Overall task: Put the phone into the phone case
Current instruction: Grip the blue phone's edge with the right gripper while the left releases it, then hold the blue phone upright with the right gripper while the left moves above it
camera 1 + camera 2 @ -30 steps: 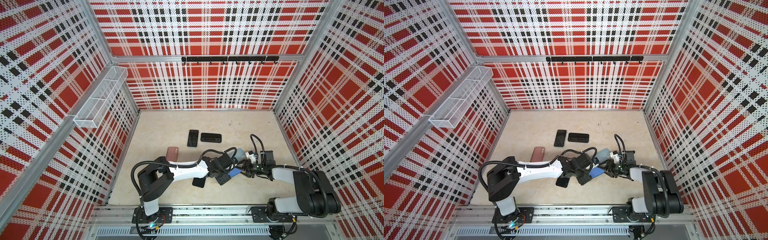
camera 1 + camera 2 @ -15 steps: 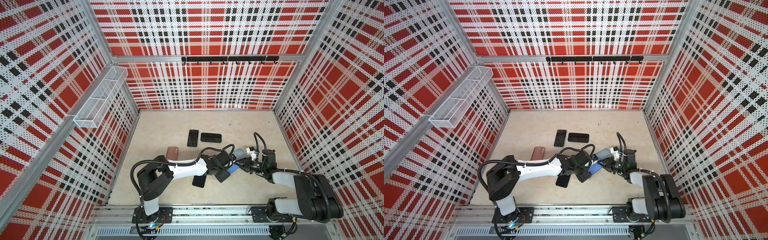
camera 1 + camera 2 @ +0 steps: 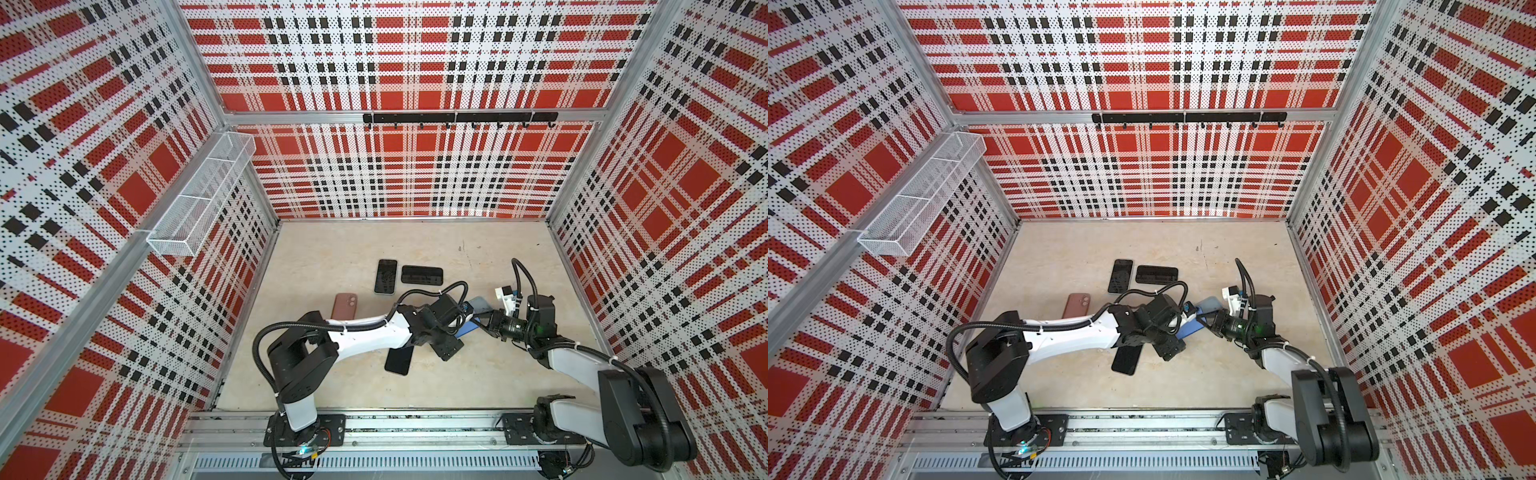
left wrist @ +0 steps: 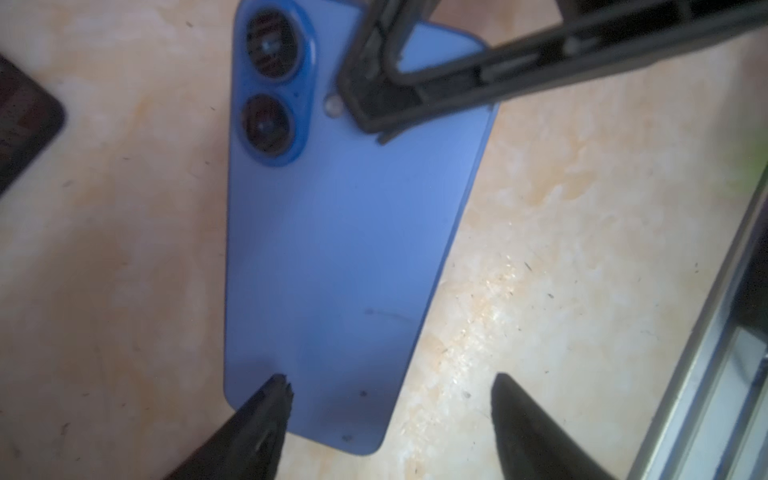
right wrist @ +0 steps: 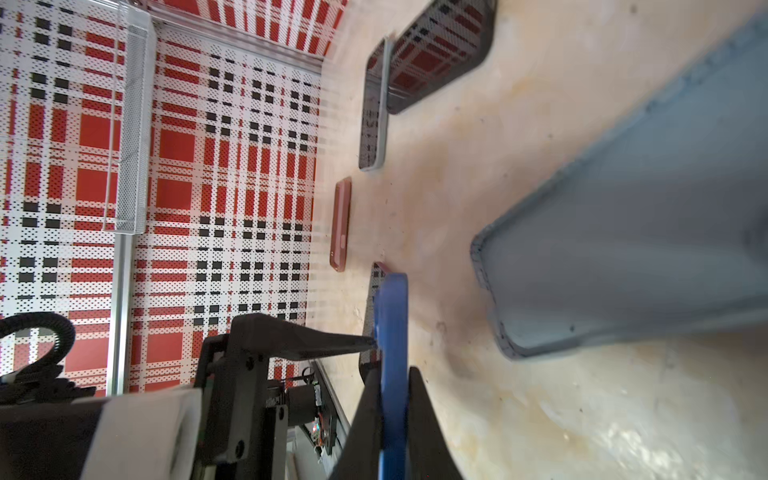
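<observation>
The blue phone [image 3: 465, 328] [image 3: 1190, 328] is held tilted just above the table, its back with two lenses facing the left wrist camera [image 4: 345, 249]. My right gripper [image 5: 395, 374] [image 3: 484, 323] is shut on its lens end, one finger on each face. My left gripper [image 4: 390, 379] [image 3: 459, 328] is open at the other end. One of its fingers [image 5: 332, 340] lies against the phone and the other is off to the side over the table. The grey-blue phone case [image 3: 482, 305] [image 5: 644, 232] lies open side up, right beside the phone toward the back.
Two black phones [image 3: 385, 276] [image 3: 422, 274] lie side by side further back. A brown-pink case [image 3: 345, 305] lies to the left and a black phone [image 3: 399, 360] near the front under the left arm. A wire basket [image 3: 199, 195] hangs on the left wall.
My right gripper has closed onto the blue phone's lens end. My left gripper's jaws have spread wider and no longer clamp the phone. Both grippers shifted slightly toward the back.
</observation>
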{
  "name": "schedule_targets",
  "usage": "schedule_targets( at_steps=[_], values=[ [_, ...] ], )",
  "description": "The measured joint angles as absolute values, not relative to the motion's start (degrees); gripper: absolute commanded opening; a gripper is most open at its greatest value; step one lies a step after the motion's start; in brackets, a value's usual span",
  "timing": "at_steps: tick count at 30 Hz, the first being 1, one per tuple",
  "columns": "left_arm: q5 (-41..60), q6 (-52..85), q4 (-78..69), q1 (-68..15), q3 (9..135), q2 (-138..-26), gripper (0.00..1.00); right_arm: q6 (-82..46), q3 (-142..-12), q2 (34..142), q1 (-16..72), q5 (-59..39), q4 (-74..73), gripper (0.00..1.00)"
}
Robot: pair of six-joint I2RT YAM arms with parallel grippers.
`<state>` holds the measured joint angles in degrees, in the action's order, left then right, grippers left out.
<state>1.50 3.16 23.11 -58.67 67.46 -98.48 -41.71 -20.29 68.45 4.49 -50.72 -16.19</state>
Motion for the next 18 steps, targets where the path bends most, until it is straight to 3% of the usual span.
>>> schedule_targets(
  at_steps=[4,8,13,18],
  values=[
    [2.24,4.51,22.65,-53.63,64.62,-86.67,1.0,-34.65,-26.74,63.96,4.84,-47.77,-11.86,0.0],
    [10.55,6.96,22.39,-43.86,64.62,-76.97,1.0,-23.73,-31.75,62.63,6.02,-44.42,-10.48,0.0],
    [24.75,12.19,24.16,-32.45,67.77,-76.53,1.0,-1.08,-37.04,65.23,11.92,-39.48,-4.93,0.0],
    [34.65,24.56,25.98,-26.98,68.49,-80.97,0.93,24.86,-40.47,69.47,22.5,-25.41,-2.13,0.0]
  ],
)
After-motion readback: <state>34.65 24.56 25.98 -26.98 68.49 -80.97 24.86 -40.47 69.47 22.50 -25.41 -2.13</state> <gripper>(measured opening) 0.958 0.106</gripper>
